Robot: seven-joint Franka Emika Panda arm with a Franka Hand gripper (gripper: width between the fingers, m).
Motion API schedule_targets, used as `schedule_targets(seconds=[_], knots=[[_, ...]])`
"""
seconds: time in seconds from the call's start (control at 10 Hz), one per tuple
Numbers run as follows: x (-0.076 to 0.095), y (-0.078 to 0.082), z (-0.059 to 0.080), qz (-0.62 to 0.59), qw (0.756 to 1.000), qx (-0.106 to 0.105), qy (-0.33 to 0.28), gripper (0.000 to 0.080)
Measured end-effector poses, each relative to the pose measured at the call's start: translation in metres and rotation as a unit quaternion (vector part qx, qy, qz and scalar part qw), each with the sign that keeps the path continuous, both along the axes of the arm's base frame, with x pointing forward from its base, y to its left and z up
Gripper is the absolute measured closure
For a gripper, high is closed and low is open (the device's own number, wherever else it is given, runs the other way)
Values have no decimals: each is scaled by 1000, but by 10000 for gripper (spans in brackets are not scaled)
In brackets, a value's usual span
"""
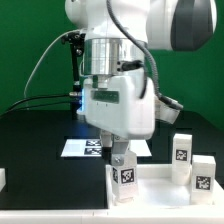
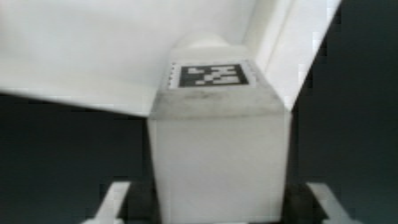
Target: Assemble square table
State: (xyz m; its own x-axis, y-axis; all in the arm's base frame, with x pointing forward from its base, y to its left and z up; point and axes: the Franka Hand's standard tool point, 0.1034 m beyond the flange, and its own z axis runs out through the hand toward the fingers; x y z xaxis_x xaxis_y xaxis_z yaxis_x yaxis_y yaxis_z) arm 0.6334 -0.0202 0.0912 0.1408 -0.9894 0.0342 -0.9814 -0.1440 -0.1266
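Observation:
My gripper (image 1: pixel 122 160) is shut on a white blocky table leg (image 1: pixel 125 178) with a black-and-white tag on it. I hold it upright at the corner of the white square slab (image 1: pixel 165 190) on the exterior view's right. Whether the leg touches the slab I cannot tell. In the wrist view the leg (image 2: pixel 217 140) fills the middle between my fingers (image 2: pixel 118 202), its tag facing the camera, with the slab (image 2: pixel 89 50) behind it. Two more tagged legs (image 1: pixel 181 152) (image 1: pixel 203 172) stand upright at the slab's right side.
The marker board (image 1: pixel 82 148) lies on the black table behind my gripper. A small white part (image 1: pixel 2 178) shows at the exterior view's left edge. A green wall stands behind, and cables hang from the arm.

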Motion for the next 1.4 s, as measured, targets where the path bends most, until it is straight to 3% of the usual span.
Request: schedule_targets(seconds=[0.1,0.3,0.5,0.7,0.8,0.9,1.0,1.2,1.4], knots=[[1,0,0,-49,999,17,9,518],[-1,6,-3,-148,989,25,5,518],[-4,9,-4,-208,978,20,-11,518],[-4,8,-6,-205,978,18,-10,272],[-4,9,-6,-172,985,13,-10,272],[-3,13,-6,-111,994,5,-10,175],[2,17,-4,-48,999,-4,-19,157],[-8,32,-10,33,999,-20,-23,151],[-7,27,-10,107,994,-33,-21,150]])
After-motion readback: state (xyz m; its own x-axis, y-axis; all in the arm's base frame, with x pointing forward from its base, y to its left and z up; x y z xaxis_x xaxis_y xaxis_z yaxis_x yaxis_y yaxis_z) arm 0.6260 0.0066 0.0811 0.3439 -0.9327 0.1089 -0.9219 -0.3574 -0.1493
